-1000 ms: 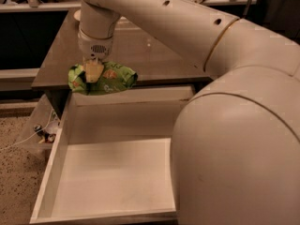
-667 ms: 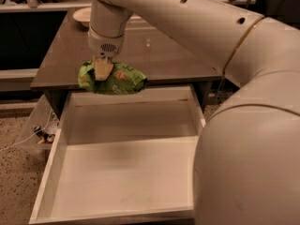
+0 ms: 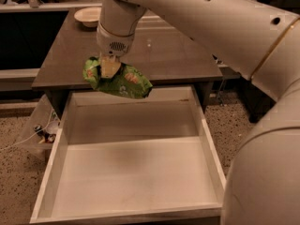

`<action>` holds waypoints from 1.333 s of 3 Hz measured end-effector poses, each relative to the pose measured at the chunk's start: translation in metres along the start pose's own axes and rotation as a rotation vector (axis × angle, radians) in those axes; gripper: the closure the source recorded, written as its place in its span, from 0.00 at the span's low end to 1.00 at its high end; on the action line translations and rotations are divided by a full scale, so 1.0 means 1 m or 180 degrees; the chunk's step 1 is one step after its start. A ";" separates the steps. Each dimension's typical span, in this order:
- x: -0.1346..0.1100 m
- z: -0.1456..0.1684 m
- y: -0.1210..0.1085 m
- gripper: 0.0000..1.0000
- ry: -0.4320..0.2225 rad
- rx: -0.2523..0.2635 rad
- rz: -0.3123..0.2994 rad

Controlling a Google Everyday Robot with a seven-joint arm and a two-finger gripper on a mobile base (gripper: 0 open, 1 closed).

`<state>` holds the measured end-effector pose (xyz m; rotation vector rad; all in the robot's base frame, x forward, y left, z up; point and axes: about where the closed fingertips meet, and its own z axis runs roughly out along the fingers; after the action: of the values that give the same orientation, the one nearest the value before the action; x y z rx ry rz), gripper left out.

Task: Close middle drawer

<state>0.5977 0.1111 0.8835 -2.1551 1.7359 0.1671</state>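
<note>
Since a second ago the gripper [image 3: 110,69] and the green bag [image 3: 123,81] it carries have slid a little to the right, along the near edge of the cabinet top [image 3: 168,55], and a pale bowl [image 3: 89,16] has come further into sight at the far left corner of that top. The gripper points down at a slight tilt from the arm [image 3: 197,18], its jaws clenched on the crumpled bag's upper left part, and the rest of the bag sags down to the right. The bag hangs in the air over the far left part of the middle drawer [image 3: 133,121], touching neither the drawer nor the cabinet top as far as can be seen.

The middle drawer is pulled well out toward the near side, with its off-white floor and walls fully exposed. Its far wall sits just under the edge of the cabinet top and its near front runs along the bottom of the view. On the speckled floor [image 3: 18,172] to the left of the drawer lie a few thin wires [image 3: 43,134].
</note>
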 end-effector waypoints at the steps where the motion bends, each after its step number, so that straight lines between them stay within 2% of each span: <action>1: 0.001 0.007 0.002 1.00 -0.0051 -0.0027 0.0034; 2: 0.016 -0.011 -0.012 1.00 0.0104 0.0077 0.0106; 3: 0.030 -0.057 -0.032 1.00 0.0356 0.0327 0.0146; 4: 0.038 -0.077 -0.054 1.00 0.0515 0.0455 0.0138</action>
<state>0.6481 0.0582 0.9544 -2.0782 1.8233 -0.1204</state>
